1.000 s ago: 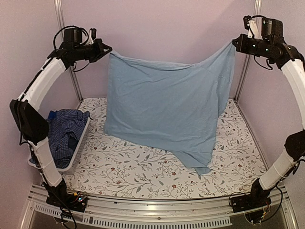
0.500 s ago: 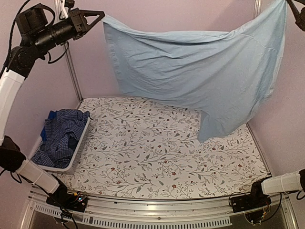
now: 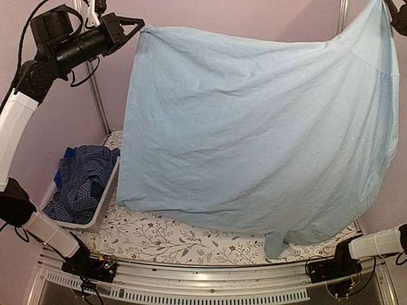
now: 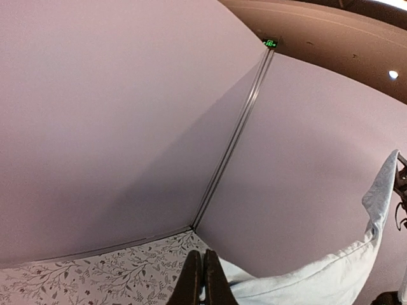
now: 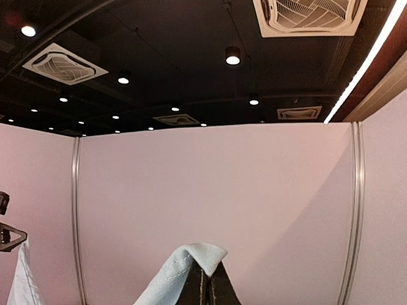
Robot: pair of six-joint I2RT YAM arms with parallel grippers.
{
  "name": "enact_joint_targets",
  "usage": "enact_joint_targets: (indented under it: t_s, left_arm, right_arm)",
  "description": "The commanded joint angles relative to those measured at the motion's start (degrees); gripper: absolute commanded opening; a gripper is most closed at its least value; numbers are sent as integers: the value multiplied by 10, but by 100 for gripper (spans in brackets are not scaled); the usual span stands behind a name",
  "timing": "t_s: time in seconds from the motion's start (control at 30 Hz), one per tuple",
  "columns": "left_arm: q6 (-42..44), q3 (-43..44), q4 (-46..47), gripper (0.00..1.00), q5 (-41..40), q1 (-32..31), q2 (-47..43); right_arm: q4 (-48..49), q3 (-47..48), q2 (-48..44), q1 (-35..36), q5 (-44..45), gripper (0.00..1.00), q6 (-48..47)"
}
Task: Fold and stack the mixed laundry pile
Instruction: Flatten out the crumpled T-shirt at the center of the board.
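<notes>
Top external | light-blue shirt billowed forward, covering table | left jaws, right jaws clamp its corners

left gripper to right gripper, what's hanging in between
The light-blue shirt fills the whole stretch, spread out, one top corner in the left gripper, the other in the right gripper; the top view shows it.

left fingers pressed together on light-blue shirt edge | shirt stretches right and upward | floral bench at lower left
</notes>
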Motion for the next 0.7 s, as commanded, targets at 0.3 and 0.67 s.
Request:
enact_joint_targets:
  t_s: [0.3, 0.67]
  left_arm:
    - [-75, -262, 99, 0, 36, 186, 179]
    - [-94, -166, 160, 0, 64, 241, 467]
  right_arm:
    - [177, -327, 219, -11, -28, 0, -25]
    - [239, -214, 559, -37, -100, 0, 18]
